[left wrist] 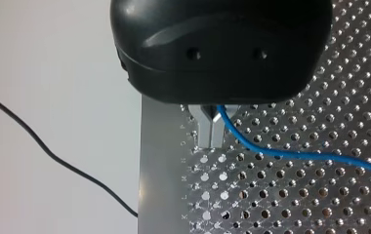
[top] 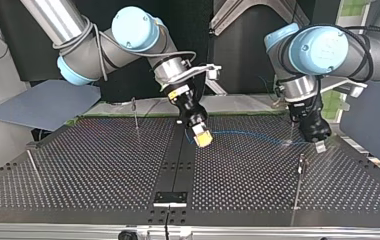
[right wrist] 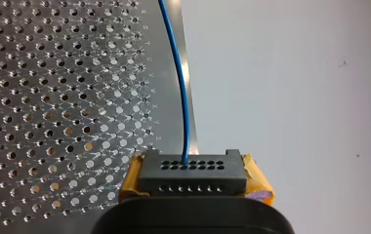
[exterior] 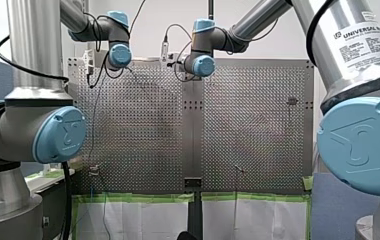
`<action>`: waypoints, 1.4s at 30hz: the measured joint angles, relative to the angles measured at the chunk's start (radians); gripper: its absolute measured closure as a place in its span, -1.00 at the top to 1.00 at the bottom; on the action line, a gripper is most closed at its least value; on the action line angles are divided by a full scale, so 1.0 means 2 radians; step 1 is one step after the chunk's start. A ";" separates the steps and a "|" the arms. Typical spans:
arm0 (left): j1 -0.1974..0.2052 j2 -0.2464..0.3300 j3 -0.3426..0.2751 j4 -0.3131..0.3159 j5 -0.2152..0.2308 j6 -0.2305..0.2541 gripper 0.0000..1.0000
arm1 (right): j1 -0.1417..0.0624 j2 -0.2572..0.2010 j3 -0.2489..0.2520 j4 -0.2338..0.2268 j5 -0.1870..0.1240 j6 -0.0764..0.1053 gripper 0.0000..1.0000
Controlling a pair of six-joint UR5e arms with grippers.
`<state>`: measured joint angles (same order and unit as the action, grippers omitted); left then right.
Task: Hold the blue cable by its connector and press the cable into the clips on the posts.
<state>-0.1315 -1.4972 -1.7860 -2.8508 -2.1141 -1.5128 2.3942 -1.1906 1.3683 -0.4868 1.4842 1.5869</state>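
Your right gripper (right wrist: 193, 184) is clamped on the black connector (right wrist: 193, 170), yellow pads (right wrist: 257, 181) on both sides. You see the blue cable (right wrist: 183, 87) leave it over the perforated table (right wrist: 51, 97) to the left gripper (left wrist: 212, 128), metal fingers (left wrist: 205, 132) pinched on it. A thin post (top: 298, 190) stands near that gripper.

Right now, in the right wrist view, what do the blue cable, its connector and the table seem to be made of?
The blue cable looks plastic-sheathed: smooth, slightly glossy. The connector seems matte black moulded plastic, with rows of holes. The table is likely metal: bright glints around its perforations.
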 joint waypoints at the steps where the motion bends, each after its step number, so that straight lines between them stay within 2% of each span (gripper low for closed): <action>1: 0.002 0.000 0.000 0.000 0.002 -0.001 -1.00 | 0.000 0.001 -0.001 0.000 0.000 0.001 -1.00; 7: 0.015 -0.001 0.001 0.001 0.016 -0.003 -1.00 | -0.001 0.007 -0.007 0.001 0.000 0.005 -1.00; 13: 0.025 -0.019 0.009 -0.001 0.033 -0.005 -1.00 | -0.003 0.009 -0.012 0.002 0.000 0.010 -1.00; 17: 0.031 -0.029 0.017 0.000 0.042 -0.005 -1.00 | -0.005 0.009 -0.012 0.002 0.000 0.011 -1.00; 26: 0.048 -0.032 0.031 -0.001 0.062 -0.009 -1.00 | -0.006 0.010 -0.012 0.002 0.000 0.011 -1.00; 42: 0.069 -0.041 0.040 0.001 0.096 -0.014 -1.00 | -0.011 0.012 -0.012 0.000 0.001 0.011 -1.00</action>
<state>0.0060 -1.5800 -1.7055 -2.8495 -1.9224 -1.5402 2.3731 -1.1659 1.3447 -0.4860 1.4868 1.6094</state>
